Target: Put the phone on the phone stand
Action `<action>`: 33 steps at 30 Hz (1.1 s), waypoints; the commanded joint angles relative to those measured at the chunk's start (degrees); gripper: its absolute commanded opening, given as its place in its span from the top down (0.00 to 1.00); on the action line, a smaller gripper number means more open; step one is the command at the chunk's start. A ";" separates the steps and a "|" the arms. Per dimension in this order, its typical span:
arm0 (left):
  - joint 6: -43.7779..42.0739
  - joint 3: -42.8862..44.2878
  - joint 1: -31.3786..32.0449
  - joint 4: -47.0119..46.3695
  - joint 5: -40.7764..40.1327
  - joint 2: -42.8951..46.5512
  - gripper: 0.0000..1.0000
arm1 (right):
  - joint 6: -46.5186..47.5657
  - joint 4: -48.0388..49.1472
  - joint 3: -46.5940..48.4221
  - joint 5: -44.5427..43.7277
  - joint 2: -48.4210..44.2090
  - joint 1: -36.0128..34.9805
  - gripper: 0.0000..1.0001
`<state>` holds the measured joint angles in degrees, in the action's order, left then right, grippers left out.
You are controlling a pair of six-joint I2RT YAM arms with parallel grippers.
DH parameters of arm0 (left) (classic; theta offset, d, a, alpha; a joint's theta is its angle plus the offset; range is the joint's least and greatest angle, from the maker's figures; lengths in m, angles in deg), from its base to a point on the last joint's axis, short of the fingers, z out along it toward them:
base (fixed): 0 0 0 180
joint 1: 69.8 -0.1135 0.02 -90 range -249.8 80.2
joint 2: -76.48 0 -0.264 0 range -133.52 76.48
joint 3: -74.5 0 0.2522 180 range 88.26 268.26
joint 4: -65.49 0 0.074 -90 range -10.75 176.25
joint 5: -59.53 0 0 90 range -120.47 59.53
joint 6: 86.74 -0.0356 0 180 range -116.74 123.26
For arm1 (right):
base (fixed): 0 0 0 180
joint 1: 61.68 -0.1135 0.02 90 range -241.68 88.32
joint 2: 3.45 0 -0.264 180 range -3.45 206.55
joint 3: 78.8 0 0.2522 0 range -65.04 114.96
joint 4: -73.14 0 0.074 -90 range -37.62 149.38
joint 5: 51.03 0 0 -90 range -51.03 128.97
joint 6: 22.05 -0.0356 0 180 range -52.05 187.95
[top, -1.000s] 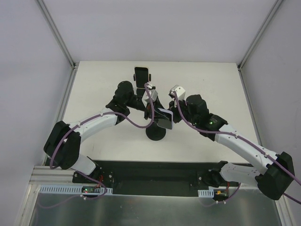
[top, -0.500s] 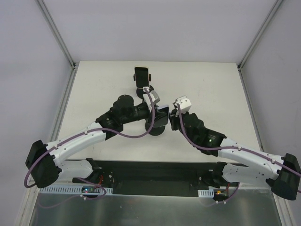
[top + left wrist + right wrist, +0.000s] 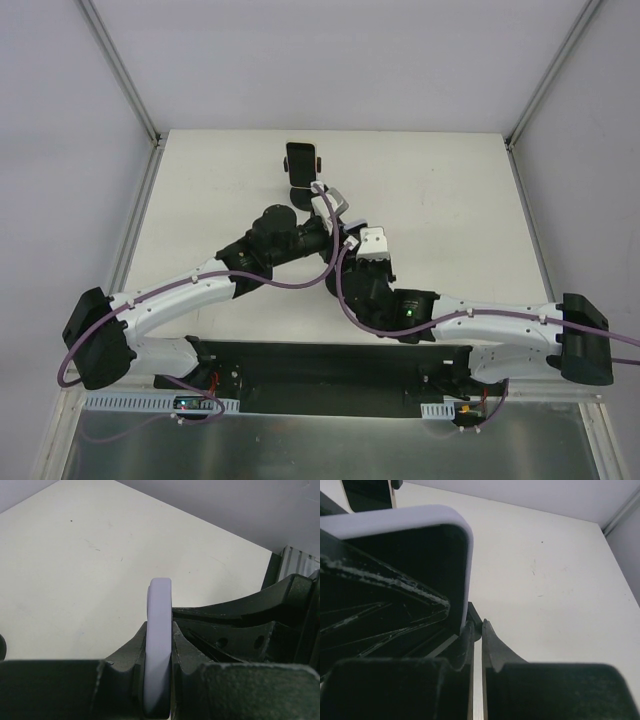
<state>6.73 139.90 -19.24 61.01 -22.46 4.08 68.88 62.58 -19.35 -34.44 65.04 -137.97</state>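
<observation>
The phone [image 3: 159, 650] has a lavender case. It stands on edge between the fingers of my left gripper [image 3: 159, 626], which is shut on it. In the right wrist view its black screen [image 3: 410, 550] fills the upper left, just beside my right gripper [image 3: 476, 626]. That gripper's jaws are nearly together and empty, with a thin black part just behind them. In the top view both grippers meet at the table's middle, the left [image 3: 338, 238] above the right [image 3: 346, 264]. They hide the stand's base and most of the phone.
A second phone on its own black stand [image 3: 301, 162] is at the back of the white table [image 3: 450, 190]; it also shows in the right wrist view [image 3: 367, 492]. Grey walls enclose the table on three sides.
My right arm has swung left and low across the front of the stand. My left arm has moved the phone slightly back. The stand's base, visible earlier, is now covered.
</observation>
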 commanded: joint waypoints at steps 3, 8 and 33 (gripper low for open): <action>-9.27 -2.50 -4.42 1.37 -16.81 -4.60 1.00 | -0.75 2.01 5.30 1.76 -5.72 -9.13 0.99; -9.44 -3.47 -4.42 0.84 -14.34 -4.68 1.00 | -3.55 -1.17 1.42 8.88 -12.66 -9.49 0.92; -11.98 -4.79 -4.34 -2.94 6.56 -4.24 1.00 | 1.96 -17.61 1.68 34.28 -29.46 -4.42 0.09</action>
<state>-0.40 137.93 -23.52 51.41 -20.47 0.70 64.20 45.18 -17.49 -7.77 38.53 -146.82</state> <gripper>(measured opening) 0.122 0.880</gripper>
